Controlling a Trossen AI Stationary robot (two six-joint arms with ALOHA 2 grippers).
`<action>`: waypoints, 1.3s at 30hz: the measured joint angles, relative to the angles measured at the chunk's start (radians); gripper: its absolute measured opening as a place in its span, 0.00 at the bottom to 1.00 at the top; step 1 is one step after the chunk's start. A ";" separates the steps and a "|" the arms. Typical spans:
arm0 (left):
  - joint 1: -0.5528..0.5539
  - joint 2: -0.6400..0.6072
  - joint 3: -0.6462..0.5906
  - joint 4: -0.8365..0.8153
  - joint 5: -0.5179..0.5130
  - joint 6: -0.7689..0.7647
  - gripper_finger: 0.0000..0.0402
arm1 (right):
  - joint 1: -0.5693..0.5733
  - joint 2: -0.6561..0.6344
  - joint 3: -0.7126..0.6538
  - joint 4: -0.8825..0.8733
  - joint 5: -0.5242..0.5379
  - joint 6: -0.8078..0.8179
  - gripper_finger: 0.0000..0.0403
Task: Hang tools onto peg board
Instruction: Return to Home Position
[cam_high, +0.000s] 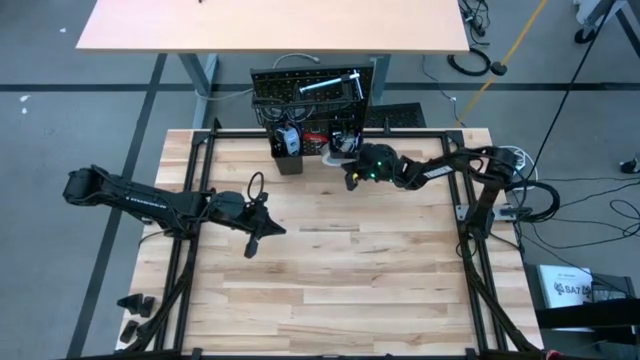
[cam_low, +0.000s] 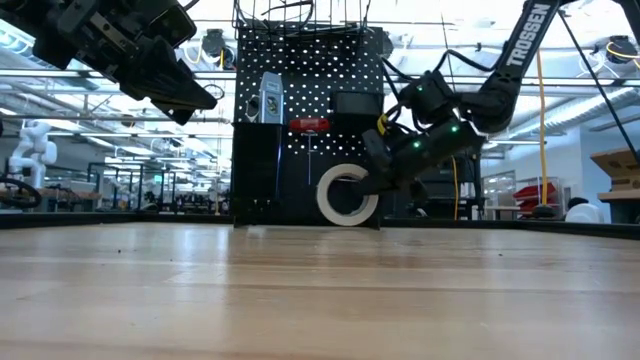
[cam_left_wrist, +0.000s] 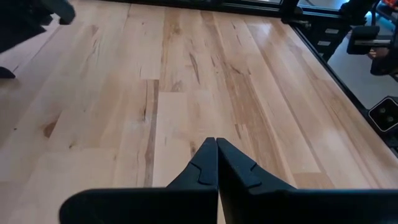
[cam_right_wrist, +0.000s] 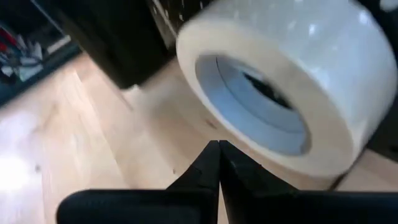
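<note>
Step in hand, by judgement: withdrawal to rest pose, with the hanging work looking complete.

Right gripper (cam_right_wrist: 217, 146) just in front of white tape roll (cam_low: 347, 195). Fingers pressed together, clamped on nothing, near the roll but apart from it. Left gripper (cam_left_wrist: 216, 146) likewise closed and empty, raised over bare tabletop (cam_high: 330, 300) on the left side, well apart from peg board (cam_low: 310, 70).

Next move, as a judgement:
- Draw right arm straight back from the board.
- Keep clear of the roll's rim and of the black bin (cam_low: 258, 175).
- Then fold to home.
- For left arm, little beyond settling back.

Tape roll: wide white ring with pale inner core, standing on edge, open face toward the table. Low on the board, right of centre, close to the tabletop. Cannot tell whether carried by a peg or resting on the table.

Peg board: upright at far edge of table, black, dotted with holes. Blue-silver level (cam_low: 268, 100) upper left on it. Red-handled item (cam_low: 308, 124) just beside the level, toward centre. Other tools on the board too small to sort out.
</note>
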 joint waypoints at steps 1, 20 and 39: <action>0.000 0.000 0.000 0.001 0.000 0.000 0.00 | 0.002 -0.007 0.000 -0.023 0.000 -0.004 0.00; 0.000 -0.037 0.001 0.080 -0.026 0.003 0.00 | 0.246 -0.385 -0.038 -0.356 0.051 -0.048 0.00; 0.018 -0.196 0.016 0.183 -0.067 0.056 0.00 | 0.511 -0.619 -0.039 -0.266 0.133 -0.184 0.00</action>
